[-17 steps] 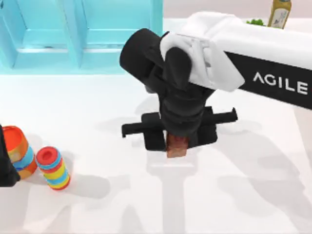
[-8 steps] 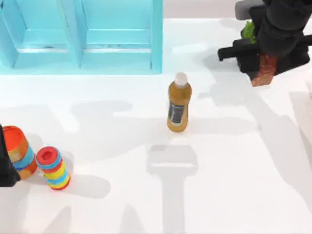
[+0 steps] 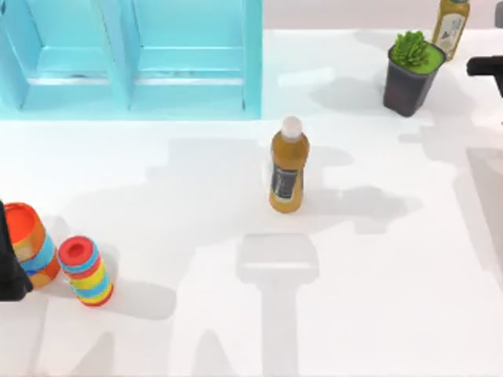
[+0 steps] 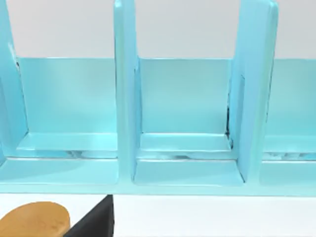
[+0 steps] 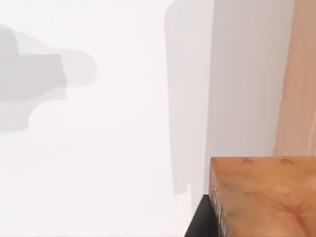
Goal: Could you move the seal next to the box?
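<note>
The seal (image 5: 266,197) shows its orange-tan base close up in the right wrist view, with a black finger (image 5: 200,219) against its side. It hangs above the white table, held by my right gripper. A black part of my right gripper (image 3: 487,67) pokes in at the far right edge of the top view, beside the potted plant. The box is partly in view at the right edge of the right wrist view. My left gripper (image 3: 8,263) is parked at the left edge, next to the striped cylinders.
A turquoise shelf unit (image 3: 130,78) fills the back left. An amber bottle (image 3: 288,166) stands mid-table. A dark pot with a green plant (image 3: 409,75) and a second bottle (image 3: 450,27) stand at the back right. Two striped cylinders (image 3: 86,271) sit front left.
My right arm has swung from the table's middle to the back right and nearly out of the top view, carrying the seal. The amber bottle, plant pot and second bottle are now uncovered.
</note>
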`<state>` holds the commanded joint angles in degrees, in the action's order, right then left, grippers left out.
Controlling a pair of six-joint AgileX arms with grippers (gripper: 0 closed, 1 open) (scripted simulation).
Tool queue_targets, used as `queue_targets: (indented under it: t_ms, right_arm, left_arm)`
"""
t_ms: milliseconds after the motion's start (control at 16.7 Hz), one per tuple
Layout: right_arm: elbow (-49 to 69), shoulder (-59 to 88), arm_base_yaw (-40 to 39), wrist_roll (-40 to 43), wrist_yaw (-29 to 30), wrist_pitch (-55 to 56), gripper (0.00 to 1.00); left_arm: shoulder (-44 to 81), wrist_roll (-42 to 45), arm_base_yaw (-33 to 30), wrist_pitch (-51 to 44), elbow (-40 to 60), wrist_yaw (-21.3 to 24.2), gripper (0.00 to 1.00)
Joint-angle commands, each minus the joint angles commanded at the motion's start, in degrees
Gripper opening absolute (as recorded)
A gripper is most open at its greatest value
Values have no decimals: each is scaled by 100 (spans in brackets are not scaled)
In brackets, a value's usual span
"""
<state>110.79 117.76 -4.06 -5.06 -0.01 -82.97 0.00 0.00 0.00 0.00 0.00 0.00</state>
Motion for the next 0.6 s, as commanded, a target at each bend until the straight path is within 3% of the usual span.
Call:
queue_targets:
  t_ms: [360,600]
  right_arm:
    - [19,-23,-8,11,-17,86,0]
    - [148,-56,70,137,-299,755,0]
  left_arm:
    - [0,0,0,0,0,0,100]
    - [0,0,0,0,0,0,100]
